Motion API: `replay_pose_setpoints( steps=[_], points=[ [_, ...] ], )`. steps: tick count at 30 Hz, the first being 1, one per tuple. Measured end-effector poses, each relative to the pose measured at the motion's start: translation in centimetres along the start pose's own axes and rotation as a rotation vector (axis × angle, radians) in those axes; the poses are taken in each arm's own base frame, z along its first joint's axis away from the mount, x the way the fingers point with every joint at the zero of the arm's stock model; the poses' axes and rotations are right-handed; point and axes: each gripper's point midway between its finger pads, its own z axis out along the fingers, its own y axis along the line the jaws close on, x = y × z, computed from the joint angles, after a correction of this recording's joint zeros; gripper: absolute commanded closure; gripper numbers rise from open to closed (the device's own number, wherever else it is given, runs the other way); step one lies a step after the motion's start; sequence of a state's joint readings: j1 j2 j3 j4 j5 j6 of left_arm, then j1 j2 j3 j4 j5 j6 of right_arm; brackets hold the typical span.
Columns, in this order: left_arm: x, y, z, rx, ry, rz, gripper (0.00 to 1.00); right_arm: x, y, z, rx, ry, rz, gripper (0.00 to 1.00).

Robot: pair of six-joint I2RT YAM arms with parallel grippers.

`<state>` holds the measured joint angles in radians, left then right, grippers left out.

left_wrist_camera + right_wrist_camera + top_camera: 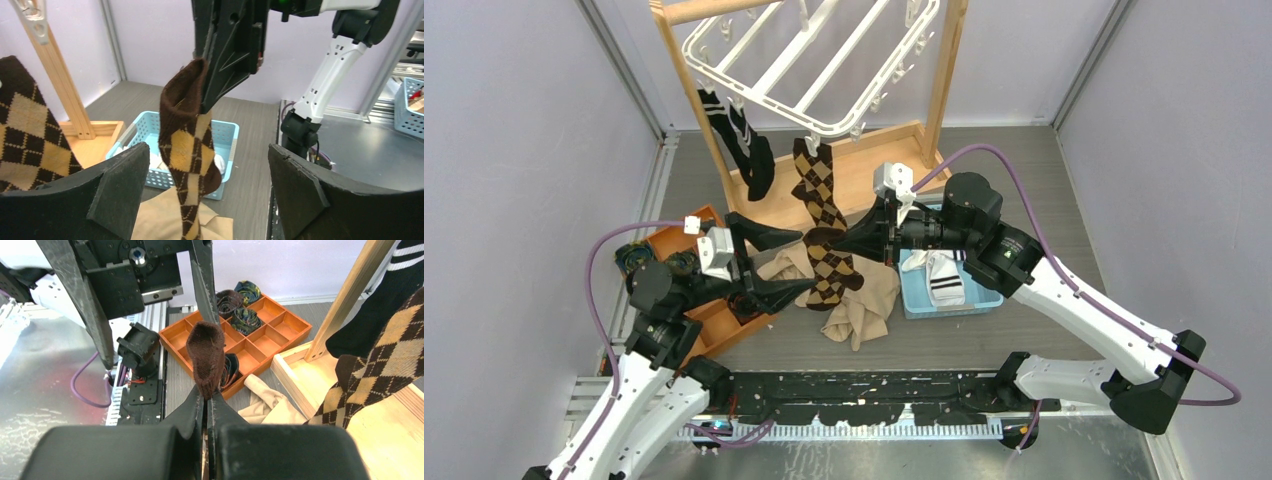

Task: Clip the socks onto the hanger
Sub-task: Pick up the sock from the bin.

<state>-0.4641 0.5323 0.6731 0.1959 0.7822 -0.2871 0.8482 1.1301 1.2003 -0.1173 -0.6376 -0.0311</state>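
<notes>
wide apart and empty at the left end effector (209, 150), straddling the brown argyle sock (180, 105); clamped shut on its cuff at the right end effector (206, 395). needed raising above and ahead to a free clip (857, 128) on the hanger (769, 100), cuff kept taut.

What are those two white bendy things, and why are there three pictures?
They are two robot arms, each ending in a black pincer. One picture looks down from above; the others come from a camera on each wrist. The right pincer is shut on a brown diamond-patterned sock. The left pincer is wide open, gripping nothing. A white plastic drying hanger on a light wooden stand already holds a black striped sock and another brown diamond sock. Below lie a beige cloth, an orange divided tray and a light blue basket with a white black-banded sock.
</notes>
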Motion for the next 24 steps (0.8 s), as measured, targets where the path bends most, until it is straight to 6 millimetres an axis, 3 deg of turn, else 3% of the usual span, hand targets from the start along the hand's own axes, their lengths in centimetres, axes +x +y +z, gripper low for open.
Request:
replay_pose_setpoints(
  steps=[9,19,24],
  points=[
    [-0.5,2.5,1.4,-0.059,-0.047,0.027,0.42,-1.0,0.2,0.1,-0.003,-0.039,0.036,0.99],
    [-2.2,2.6,2.4,-0.028,-0.142,-0.003,0.93,-0.8,0.1,0.4,-0.003,-0.048,0.062,0.99],
    [-2.4,2.5,2.4,-0.021,-0.153,-0.016,1.0,-1.1,0.0,0.4,0.004,-0.062,0.069,0.99]
  ],
)
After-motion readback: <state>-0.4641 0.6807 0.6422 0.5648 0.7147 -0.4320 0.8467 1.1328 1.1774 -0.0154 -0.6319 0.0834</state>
